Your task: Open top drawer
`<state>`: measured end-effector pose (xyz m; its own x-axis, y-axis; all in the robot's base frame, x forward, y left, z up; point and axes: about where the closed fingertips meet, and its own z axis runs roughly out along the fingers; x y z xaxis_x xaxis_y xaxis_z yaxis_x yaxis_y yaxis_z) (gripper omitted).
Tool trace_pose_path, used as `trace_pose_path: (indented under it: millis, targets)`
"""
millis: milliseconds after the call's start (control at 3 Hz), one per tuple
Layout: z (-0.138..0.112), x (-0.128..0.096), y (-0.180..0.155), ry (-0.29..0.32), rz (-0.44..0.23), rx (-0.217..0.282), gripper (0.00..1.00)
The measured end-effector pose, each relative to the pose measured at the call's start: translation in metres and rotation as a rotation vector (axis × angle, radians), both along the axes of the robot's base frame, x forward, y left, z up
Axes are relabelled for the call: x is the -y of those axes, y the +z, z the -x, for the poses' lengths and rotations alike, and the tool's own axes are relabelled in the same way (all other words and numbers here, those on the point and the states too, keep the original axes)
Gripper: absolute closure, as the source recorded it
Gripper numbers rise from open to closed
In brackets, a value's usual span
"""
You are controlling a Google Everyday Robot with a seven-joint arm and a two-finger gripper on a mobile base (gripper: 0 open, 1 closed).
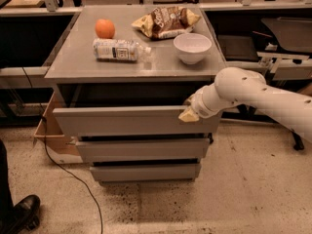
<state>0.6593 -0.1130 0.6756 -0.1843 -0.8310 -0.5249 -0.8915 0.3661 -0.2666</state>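
The top drawer [131,121] is the widest grey front of three under the grey cabinet top. It stands pulled out a little, with a dark gap showing behind its upper edge. My gripper [188,114], on the white arm [253,94] coming from the right, sits at the upper right part of the drawer front, at its top edge. Below it are the middle drawer [141,149] and the smallest bottom drawer [145,171], both pushed in.
On the cabinet top [73,62] lie an orange [105,28], a plastic bottle on its side [118,49], a chip bag [165,21] and a white bowl [192,47]. A cardboard box [48,135] and a cable [73,179] are at the left; a shoe [22,213] is at the bottom left.
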Motion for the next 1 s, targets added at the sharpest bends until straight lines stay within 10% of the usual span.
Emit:
trace_pose_path:
  millis: [1000]
  targets:
    - [0.017,0.0,0.013,0.018,0.001,-0.015,0.98]
